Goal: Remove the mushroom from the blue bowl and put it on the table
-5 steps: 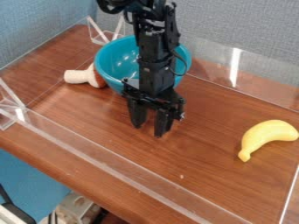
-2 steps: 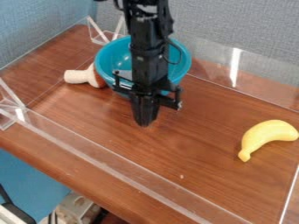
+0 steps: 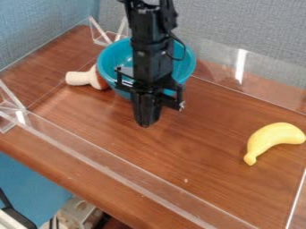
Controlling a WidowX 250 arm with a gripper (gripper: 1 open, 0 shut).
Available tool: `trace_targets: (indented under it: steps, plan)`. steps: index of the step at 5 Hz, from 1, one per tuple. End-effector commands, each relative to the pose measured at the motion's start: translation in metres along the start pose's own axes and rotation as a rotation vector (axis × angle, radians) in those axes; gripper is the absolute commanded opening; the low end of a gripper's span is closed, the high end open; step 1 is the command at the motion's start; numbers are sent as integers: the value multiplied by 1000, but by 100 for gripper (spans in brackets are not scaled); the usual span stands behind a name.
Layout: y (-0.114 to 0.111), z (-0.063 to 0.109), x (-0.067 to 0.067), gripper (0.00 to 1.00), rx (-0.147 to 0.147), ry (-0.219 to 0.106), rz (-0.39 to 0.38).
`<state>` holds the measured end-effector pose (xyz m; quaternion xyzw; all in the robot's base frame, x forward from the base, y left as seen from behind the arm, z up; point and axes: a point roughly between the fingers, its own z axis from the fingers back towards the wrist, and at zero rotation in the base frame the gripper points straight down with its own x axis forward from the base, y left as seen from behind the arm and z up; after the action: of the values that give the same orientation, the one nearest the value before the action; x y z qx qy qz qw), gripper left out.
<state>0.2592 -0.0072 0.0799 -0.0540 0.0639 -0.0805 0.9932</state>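
Observation:
The pale tan mushroom (image 3: 81, 79) lies on its side on the brown wooden table (image 3: 203, 165), just left of the blue bowl (image 3: 114, 59) and outside it. The bowl stands at the back of the table, partly hidden behind the arm. My black gripper (image 3: 146, 120) points straight down in front of the bowl, a little above the tabletop. Its fingers are pressed together into one point and nothing shows between them. It is well to the right of the mushroom and does not touch it.
A yellow banana (image 3: 273, 141) lies on the table at the right. Low clear acrylic walls (image 3: 72, 148) edge the tabletop on all sides. A grey wall stands behind.
The fingers stood apart a second ago and are now closed together. The gripper has risen slightly and drawn back toward the bowl. Mushroom, bowl and banana have not moved.

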Motion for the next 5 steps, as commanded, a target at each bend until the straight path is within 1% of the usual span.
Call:
trace_targets:
  steps: [1, 2, 3, 5]
  plan:
    - [-2, 19, -13, 0, 6, -75, -2]
    - [-5, 17, -29, 0, 3, -75, 6]
    - [-7, 16, -43, 0, -2, -79, 31]
    - [-5, 21, -39, 0, -4, -90, 66]
